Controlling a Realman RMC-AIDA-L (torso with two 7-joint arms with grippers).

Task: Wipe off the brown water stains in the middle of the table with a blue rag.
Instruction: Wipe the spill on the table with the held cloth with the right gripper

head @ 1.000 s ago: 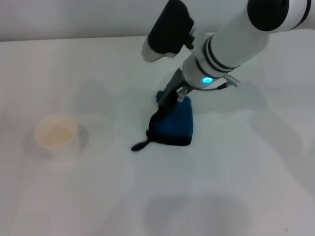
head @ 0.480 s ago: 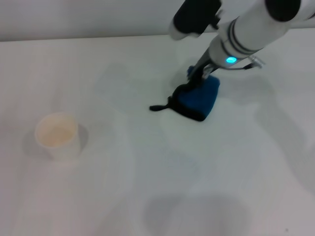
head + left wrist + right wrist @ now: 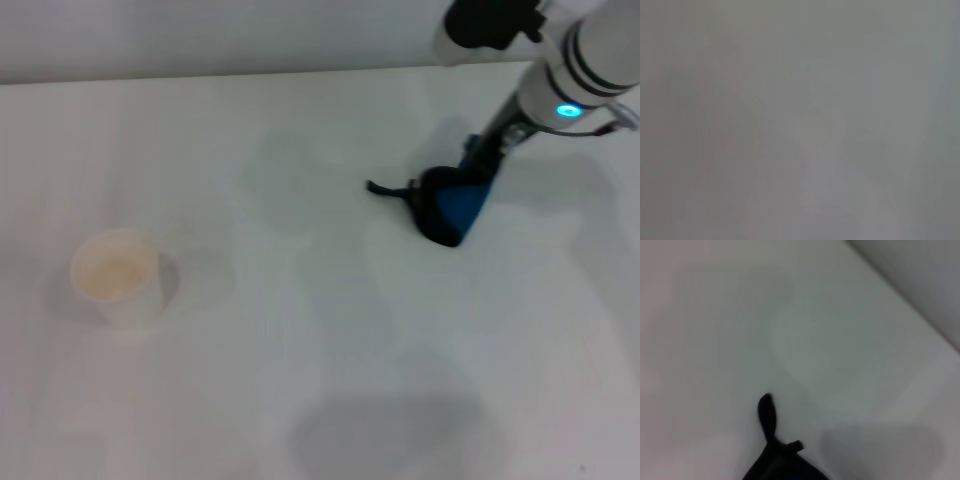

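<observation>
Right pincer (image 3: 478,160) clamped on bright-blue cloth rag with black edging (image 3: 452,207), about 2 o'clock on white bench (image 3: 300,380). White cup (image 3: 117,275) at 9 o'clock. Left pincer unseen.

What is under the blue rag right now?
Only the white table shows around the blue rag, held by the right gripper. No brown stain is visible; the spot beneath the rag is covered.

White table (image 3: 300,380) carries a white cup (image 3: 117,275) with tan inside at its left and a blue rag (image 3: 452,205) with black loop tab at right-rear.
</observation>
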